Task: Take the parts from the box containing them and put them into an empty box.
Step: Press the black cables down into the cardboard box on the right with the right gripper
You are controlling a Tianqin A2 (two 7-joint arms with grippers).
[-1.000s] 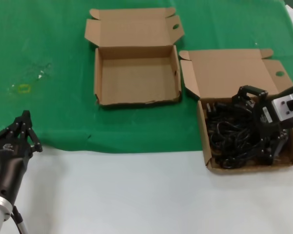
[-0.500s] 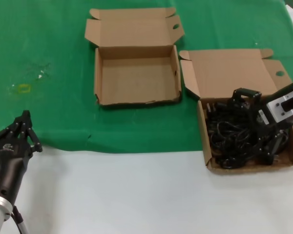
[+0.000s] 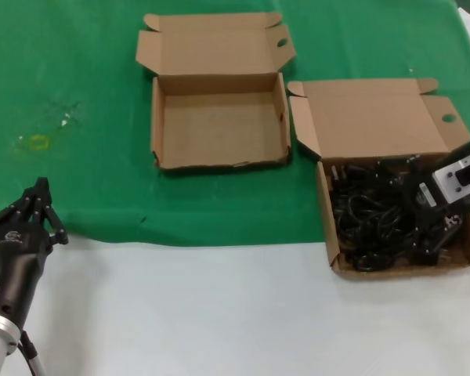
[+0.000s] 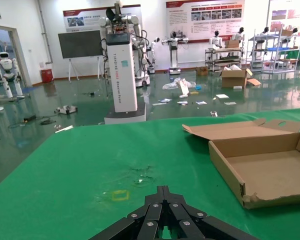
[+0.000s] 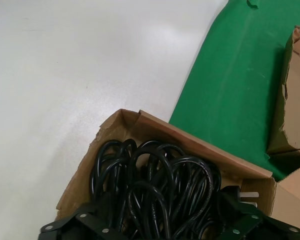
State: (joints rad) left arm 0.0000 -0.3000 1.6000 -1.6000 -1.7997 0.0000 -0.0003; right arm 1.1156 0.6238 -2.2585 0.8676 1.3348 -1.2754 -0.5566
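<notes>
The parts, black power cords (image 3: 372, 219), lie in a tangled heap in the right cardboard box (image 3: 327, 211), whose lid lies open behind it. My right gripper (image 3: 424, 219) is down in that box among the cords. In the right wrist view its jaws stand wide apart on either side of the looped cords (image 5: 155, 190), and a plug (image 5: 235, 195) lies beside them. The empty box (image 3: 219, 129) stands open on the green cloth to the left of the full one. My left gripper (image 3: 37, 205) is shut and empty, parked at the near left.
Both boxes sit on a green cloth (image 3: 86, 94); the bare white tabletop (image 3: 219, 313) lies in front of it. The full box's front wall (image 3: 399, 268) rests on the white part. The left wrist view shows the empty box (image 4: 260, 165) and a yellow mark (image 4: 120, 195) on the cloth.
My right gripper has sunk lower into the box of cords; its fingers, seen above the heap before, are now down among the cords. The left arm has not moved.
</notes>
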